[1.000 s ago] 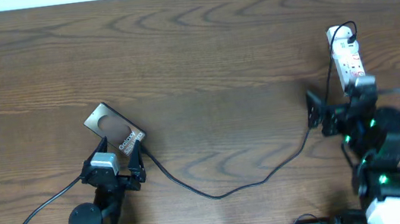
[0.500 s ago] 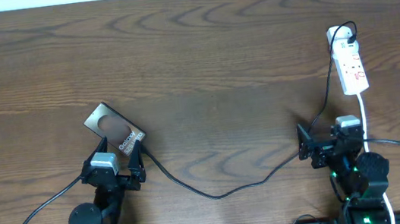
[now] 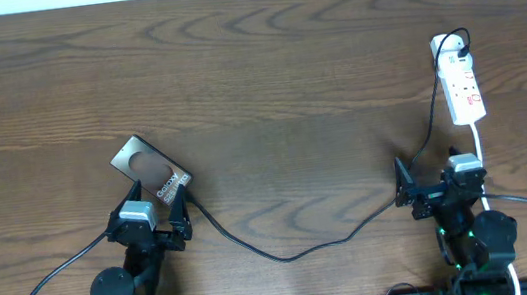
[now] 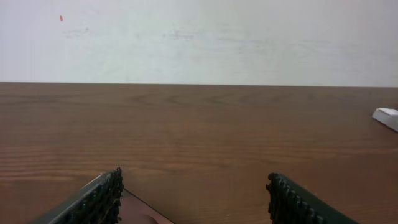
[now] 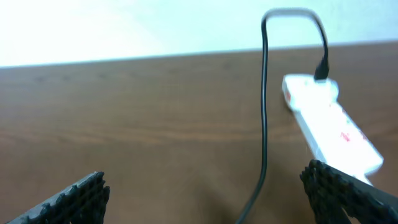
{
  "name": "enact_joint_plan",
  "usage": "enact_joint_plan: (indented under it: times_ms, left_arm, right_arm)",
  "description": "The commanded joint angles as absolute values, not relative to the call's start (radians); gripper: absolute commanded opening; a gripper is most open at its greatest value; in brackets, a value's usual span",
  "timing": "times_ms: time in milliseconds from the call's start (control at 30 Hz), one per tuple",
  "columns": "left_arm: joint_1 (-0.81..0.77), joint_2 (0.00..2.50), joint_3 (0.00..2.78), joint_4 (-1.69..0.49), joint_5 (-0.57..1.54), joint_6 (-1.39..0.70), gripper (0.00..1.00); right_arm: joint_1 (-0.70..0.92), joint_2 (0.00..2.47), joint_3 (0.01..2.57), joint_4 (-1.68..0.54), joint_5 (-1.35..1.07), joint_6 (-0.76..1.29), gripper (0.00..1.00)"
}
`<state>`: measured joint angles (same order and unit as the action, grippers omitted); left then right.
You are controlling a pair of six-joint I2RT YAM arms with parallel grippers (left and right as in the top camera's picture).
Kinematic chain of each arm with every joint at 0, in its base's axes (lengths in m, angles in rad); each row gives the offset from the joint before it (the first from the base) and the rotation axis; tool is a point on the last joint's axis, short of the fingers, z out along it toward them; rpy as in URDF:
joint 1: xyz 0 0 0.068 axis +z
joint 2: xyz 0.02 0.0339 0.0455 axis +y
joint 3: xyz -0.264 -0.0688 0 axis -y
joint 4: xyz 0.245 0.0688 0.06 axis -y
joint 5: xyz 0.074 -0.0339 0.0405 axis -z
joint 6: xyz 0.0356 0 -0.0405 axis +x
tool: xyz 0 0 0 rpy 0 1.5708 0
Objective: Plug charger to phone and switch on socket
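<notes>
Even, diffuse light, no hard shadows. Overhead sharp. Right wrist view soft, socket (image 5: pixel 329 121) blurred, wall blown out, possibly motion blur. Left wrist view clearer; slight sheen on surface (image 4: pixel 199 137).

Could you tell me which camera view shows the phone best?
The overhead view: the whole phone lies in sight, lettering included. The left wrist view catches only its corner at the bottom edge; the right wrist view shows none of it.
</notes>
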<state>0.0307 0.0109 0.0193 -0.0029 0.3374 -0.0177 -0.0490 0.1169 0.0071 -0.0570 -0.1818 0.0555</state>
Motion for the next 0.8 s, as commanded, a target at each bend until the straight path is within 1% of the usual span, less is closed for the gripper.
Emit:
enact_joint_plan:
  times_ms: [0,67,767]
  left_arm:
    - [0.027,0.004,0.004,-0.044,0.346,0.0,0.73]
    - [0.027,0.004,0.004,-0.044,0.346,0.0,0.73]
    - [0.027,0.004,0.004,-0.044,0.346,0.0,0.73]
  right_arm:
    - [-0.038,0.044,0.006,-0.062,-0.164,0.044,0.99]
    - [-0.038,0.005,0.006,-0.062,-0.163,0.044,0.99]
    - [-0.031,0.005,0.006,-0.061,-0.163,0.044,0.99]
